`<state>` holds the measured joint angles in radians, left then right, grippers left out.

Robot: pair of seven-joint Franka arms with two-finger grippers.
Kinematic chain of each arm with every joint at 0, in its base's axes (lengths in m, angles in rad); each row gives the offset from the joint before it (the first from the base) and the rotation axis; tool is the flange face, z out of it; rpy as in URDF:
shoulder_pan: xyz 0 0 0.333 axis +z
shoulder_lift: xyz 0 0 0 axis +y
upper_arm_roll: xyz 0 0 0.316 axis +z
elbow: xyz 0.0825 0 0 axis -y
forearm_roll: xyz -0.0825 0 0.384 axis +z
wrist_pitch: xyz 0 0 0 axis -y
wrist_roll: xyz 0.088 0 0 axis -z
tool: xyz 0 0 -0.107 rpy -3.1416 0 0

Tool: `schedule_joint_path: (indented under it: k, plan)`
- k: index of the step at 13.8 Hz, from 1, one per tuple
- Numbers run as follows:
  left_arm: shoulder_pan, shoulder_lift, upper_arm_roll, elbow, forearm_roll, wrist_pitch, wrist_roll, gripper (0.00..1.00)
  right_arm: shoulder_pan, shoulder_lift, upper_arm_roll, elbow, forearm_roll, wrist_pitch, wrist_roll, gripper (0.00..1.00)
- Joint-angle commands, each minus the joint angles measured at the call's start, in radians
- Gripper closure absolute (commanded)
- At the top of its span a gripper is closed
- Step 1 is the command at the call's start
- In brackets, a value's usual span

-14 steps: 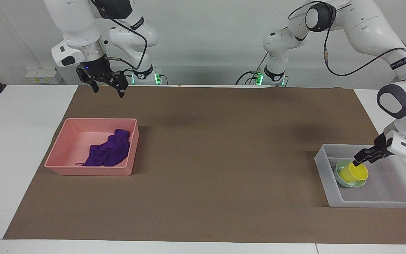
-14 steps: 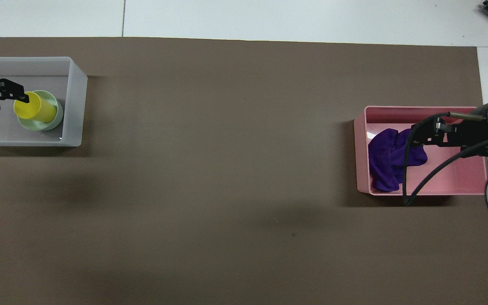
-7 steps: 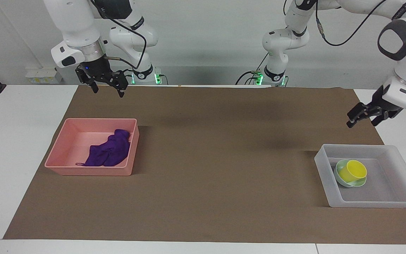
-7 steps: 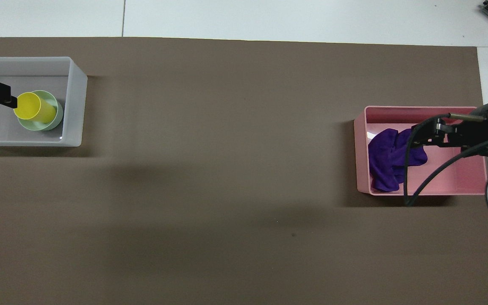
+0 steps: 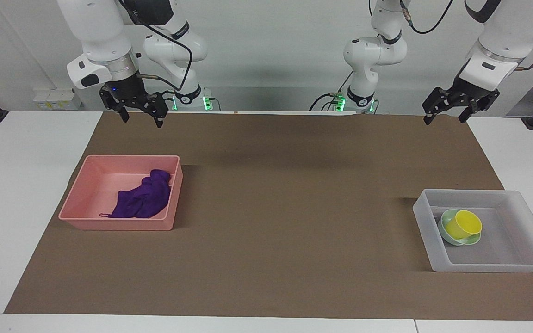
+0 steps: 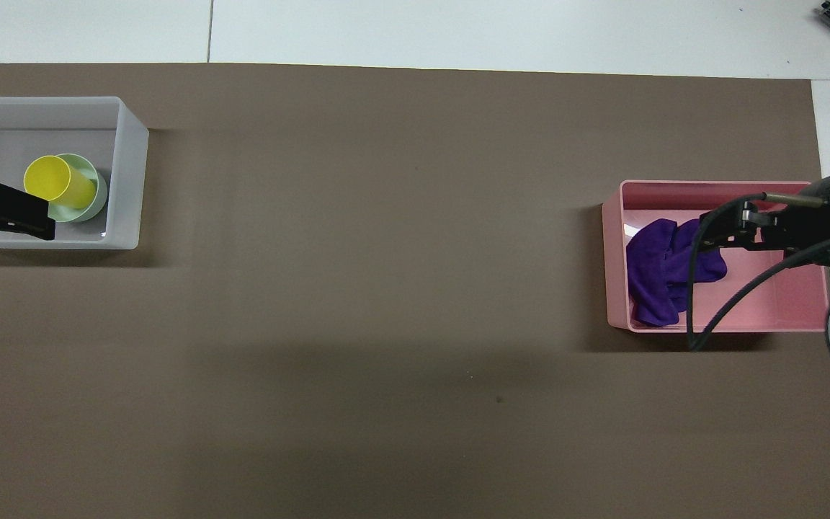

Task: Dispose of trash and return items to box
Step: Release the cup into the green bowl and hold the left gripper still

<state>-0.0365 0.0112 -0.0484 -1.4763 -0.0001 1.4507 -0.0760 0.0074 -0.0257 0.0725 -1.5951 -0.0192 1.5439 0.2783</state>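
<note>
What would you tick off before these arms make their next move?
1. Purple cloth in the pink tray: ok.
2. Yellow cup in the green bowl: ok.
3. Bowl inside the clear box: ok.
4. Left gripper raised, open and empty: ok.
5. Right gripper raised, open and empty: ok.
6. Brown mat with nothing loose showing on it: ok.
</note>
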Motion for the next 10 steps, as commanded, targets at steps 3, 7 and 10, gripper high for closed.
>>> schedule_joint_path:
  k: [3, 7, 10]
  plan:
    - [-0.065, -0.023, 0.039, -0.05, 0.028, 0.0, -0.002, 0.0, -0.01, -0.023, -0.002, -0.026, 0.022, 0.01, -0.03, 0.0]
    - [-0.052, -0.005, 0.039, -0.033, 0.019, -0.001, 0.004, 0.0, -0.01, -0.023, 0.0, -0.026, 0.022, 0.01, -0.03, 0.0]
    - [-0.052, -0.005, 0.039, -0.035, 0.015, -0.001, 0.001, 0.0, -0.01, -0.023, 0.0, -0.026, 0.022, 0.01, -0.03, 0.0]
